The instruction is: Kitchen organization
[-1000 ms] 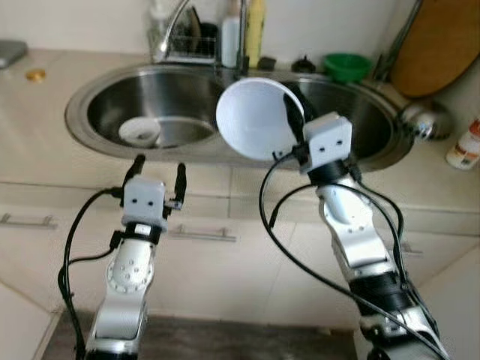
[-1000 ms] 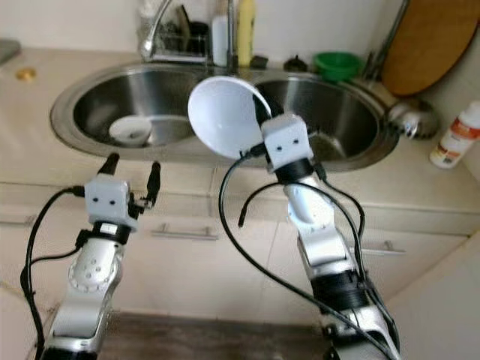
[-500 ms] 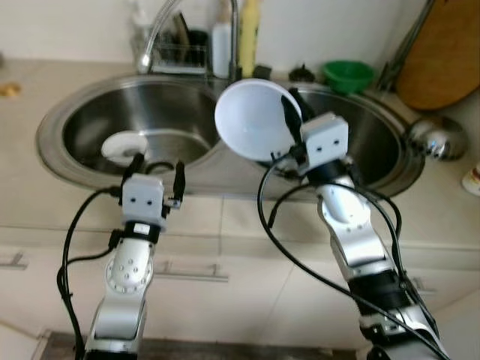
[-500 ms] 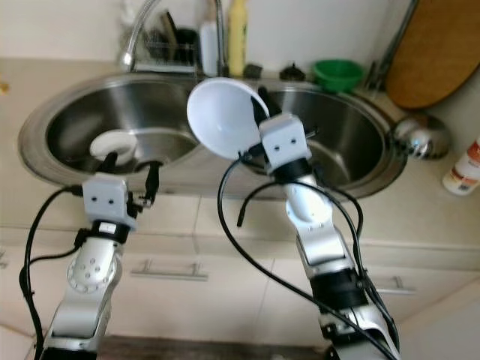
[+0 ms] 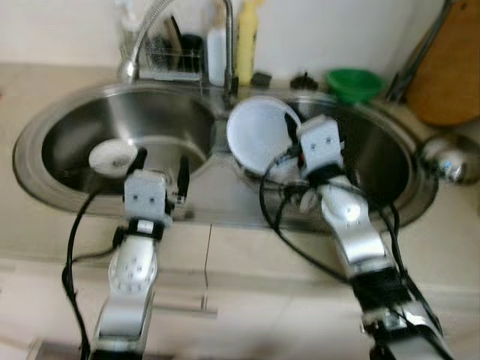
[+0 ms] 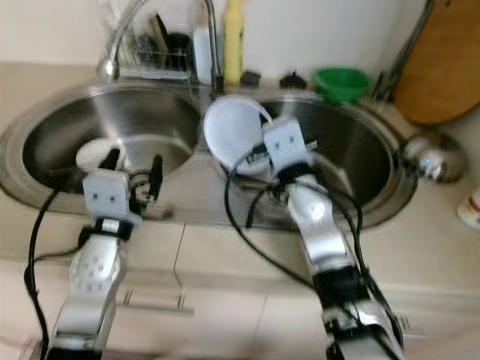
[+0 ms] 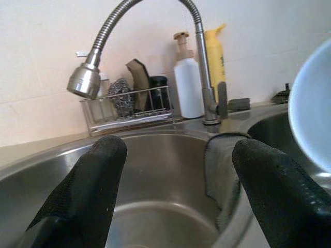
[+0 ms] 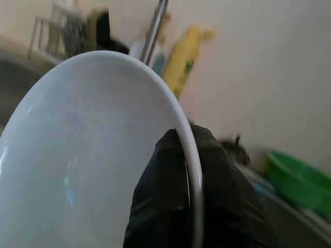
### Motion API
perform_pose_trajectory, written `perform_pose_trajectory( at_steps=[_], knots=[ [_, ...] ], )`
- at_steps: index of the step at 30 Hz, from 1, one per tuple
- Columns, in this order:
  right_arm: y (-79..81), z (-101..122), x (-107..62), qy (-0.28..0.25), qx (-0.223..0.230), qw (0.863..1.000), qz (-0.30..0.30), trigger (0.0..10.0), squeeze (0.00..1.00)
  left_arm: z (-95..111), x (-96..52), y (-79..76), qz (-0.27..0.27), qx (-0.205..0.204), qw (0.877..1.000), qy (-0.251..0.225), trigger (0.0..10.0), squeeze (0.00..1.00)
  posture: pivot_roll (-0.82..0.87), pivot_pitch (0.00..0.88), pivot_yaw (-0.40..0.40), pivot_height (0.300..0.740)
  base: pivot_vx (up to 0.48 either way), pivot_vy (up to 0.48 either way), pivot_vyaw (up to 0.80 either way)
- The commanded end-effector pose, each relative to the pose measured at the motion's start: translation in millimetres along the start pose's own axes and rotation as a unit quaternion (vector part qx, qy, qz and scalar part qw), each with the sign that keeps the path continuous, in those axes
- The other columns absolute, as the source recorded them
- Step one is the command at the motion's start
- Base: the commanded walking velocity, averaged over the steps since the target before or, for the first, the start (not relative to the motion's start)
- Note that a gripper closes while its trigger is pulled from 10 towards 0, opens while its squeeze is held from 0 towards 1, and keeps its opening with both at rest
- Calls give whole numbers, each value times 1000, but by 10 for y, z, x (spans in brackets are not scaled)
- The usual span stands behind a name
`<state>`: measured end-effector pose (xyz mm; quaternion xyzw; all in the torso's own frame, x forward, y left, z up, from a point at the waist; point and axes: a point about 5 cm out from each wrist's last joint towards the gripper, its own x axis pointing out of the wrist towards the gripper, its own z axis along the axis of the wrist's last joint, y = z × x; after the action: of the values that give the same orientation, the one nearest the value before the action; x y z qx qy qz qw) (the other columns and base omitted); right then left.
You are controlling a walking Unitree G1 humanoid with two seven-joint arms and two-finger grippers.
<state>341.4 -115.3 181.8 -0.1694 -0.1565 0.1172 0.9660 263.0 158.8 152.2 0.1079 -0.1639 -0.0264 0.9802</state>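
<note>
- Right now the right gripper [image 5: 289,139] pinches the rim of a white bowl [image 5: 255,135], one black finger inside the wall and one outside, as the right wrist view makes plain.
- The bowl hangs tilted on edge, its hollow facing back toward the robot, above the near-left part of the right-hand basin of the double sink [image 5: 225,202], close to the divider between the basins.
- So the bowl sits ahead and slightly to the left of its fingers; lowering it into that basin looks like the shortest path, and the right arm is already there.
- The left gripper [image 5: 160,161] hovers empty over the front rim of the left basin, fingers spread wide apart.
- A small white dish [image 5: 112,156] lies on the floor of the left basin, just beyond the left gripper and nearer that arm.
- The tap [image 7: 139,31] arches over the left basin.
</note>
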Motion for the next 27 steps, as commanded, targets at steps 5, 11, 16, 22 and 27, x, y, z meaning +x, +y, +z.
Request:
perform_pose_trajectory(
  at_steps=[5, 11, 16, 22, 27],
  knots=[
    [-98, -240, 17, 99, -33, 994, -17, 10000, 0, 9, -3, -28, -4, -3, 1000, -2, 10000, 0, 38, 21, -40, 740, 0, 0, 0],
    [-193, -485, -54, 187, -48, 981, -33, 10000, 0, 2, 0, -24, -5, -1, 1000, -1, 10000, 0, 34, 21, -38, 740, 0, 0, 0],
    [-95, -626, -135, 236, -48, 970, 15, 10000, 0, -6, 1, -33, -8, -1, 1000, 2, 10000, 0, 32, 21, -36, 740, 0, 0, 0],
    [-37, -676, -189, 251, -24, 967, 30, 10000, 1000, -14, -2, -36, -10, 0, 1000, 5, 10000, 0, 36, 22, -35, 740, 0, 0, 0],
    [-46, -629, -181, 239, -4, 971, 29, 10000, 1000, -23, -6, -49, -12, -2, 1000, 9, 10000, 0, 32, 24, -35, 740, 0, 0, 0]
  ],
)
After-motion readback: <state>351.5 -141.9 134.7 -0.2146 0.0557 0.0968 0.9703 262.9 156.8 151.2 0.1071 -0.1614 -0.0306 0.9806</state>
